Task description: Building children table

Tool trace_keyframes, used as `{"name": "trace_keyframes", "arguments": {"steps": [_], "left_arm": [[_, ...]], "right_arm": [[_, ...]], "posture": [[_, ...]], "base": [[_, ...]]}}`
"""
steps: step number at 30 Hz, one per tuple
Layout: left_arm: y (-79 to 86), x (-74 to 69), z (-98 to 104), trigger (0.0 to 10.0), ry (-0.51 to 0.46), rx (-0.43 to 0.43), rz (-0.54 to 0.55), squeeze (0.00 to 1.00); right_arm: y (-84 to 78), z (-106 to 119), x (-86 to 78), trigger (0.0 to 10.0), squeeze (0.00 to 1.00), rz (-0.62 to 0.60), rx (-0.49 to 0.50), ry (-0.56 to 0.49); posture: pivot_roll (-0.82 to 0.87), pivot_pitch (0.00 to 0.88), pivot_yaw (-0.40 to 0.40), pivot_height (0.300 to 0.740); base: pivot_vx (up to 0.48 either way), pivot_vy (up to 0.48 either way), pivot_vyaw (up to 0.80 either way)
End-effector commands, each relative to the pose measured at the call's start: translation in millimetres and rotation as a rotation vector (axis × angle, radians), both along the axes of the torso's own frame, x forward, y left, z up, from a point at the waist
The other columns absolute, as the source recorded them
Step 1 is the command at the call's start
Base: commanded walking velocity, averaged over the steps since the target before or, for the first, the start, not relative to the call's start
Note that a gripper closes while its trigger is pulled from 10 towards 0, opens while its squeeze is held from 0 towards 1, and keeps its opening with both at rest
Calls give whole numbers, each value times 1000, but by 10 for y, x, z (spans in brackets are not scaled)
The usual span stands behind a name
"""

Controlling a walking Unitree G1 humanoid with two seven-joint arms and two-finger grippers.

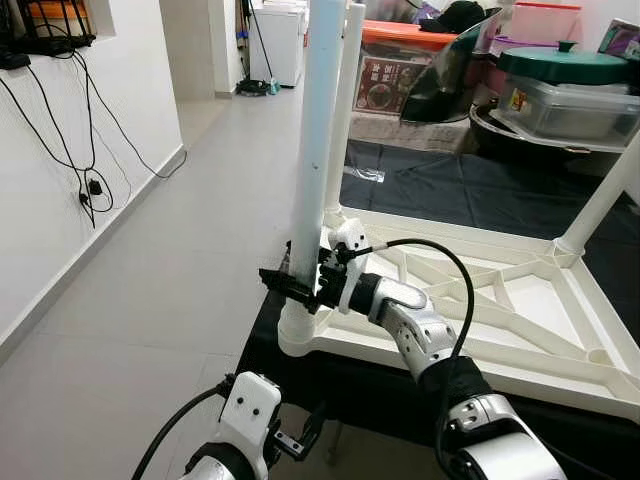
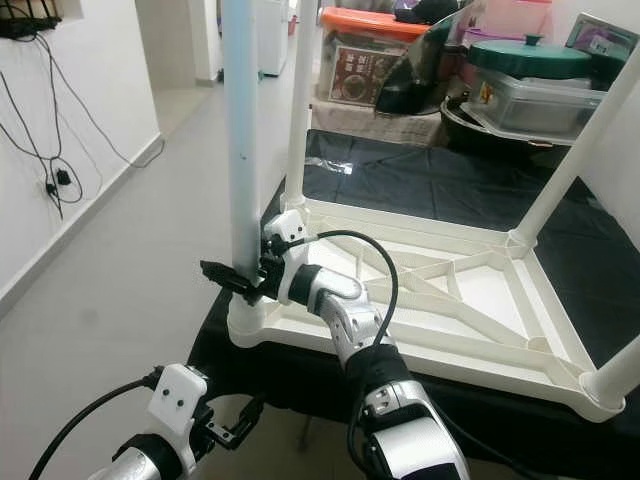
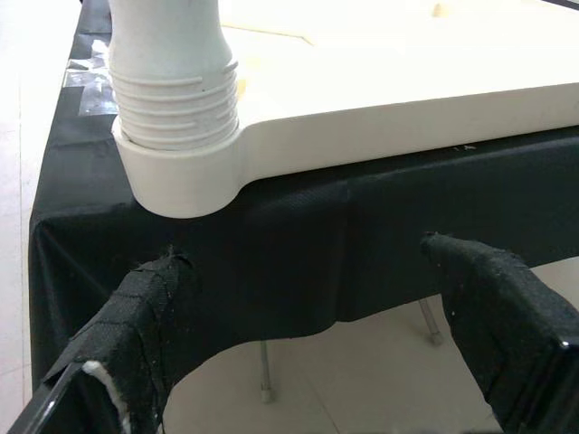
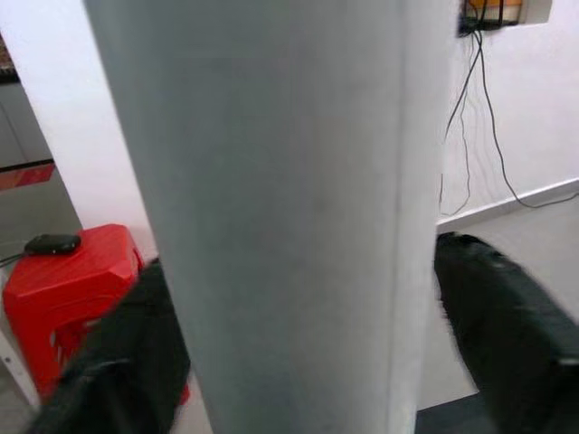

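- Left eye view: an upturned white table (image 1: 520, 300) lies on a black cloth (image 1: 470, 190); at its near left corner the right gripper (image 1: 296, 282) is clamped around the foot of an upright white leg (image 1: 318, 150)
- Right eye view: the left gripper (image 2: 232, 428) hangs low, at the table's near edge
- Left wrist view: its fingers (image 3: 507, 307) are spread wide, holding nothing, below the leg's threaded base in the corner socket (image 3: 181, 176)
- Right wrist view: a red stool (image 4: 68, 289) stands behind the leg

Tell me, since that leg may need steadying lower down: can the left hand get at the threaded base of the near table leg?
Probably yes. The left hand is open below the threaded base, with nothing between them; the right hand grips the leg higher up.
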State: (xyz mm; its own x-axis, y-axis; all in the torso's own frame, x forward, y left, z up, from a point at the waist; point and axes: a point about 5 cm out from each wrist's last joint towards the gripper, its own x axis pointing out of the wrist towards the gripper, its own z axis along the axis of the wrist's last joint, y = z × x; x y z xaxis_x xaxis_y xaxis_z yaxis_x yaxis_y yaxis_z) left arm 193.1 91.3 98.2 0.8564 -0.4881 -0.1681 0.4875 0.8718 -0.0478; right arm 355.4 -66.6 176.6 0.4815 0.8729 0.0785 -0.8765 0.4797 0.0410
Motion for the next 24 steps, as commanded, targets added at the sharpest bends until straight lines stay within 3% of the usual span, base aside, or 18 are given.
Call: {"name": "trace_keyframes", "arguments": {"steps": [1, 15, 24], "left_arm": [[-2, -19, 20, 10000, -8, 4, -3, 0], [3, -20, 14, 10000, -5, 8, 0, 0], [32, -9, 15, 10000, -3, 6, 17, 0]], "right_arm": [[1, 37, 17, 0, 0, -1, 3, -16], [32, -19, -5, 0, 0, -5, -3, -25], [-72, -155, -107, 0, 0, -98, 10, -35]], "posture": [[174, 0, -111, 740], [176, 0, -114, 740], [174, 0, -112, 740]], "base": [[0, 0, 0], [0, 0, 0], [0, 0, 0]]}}
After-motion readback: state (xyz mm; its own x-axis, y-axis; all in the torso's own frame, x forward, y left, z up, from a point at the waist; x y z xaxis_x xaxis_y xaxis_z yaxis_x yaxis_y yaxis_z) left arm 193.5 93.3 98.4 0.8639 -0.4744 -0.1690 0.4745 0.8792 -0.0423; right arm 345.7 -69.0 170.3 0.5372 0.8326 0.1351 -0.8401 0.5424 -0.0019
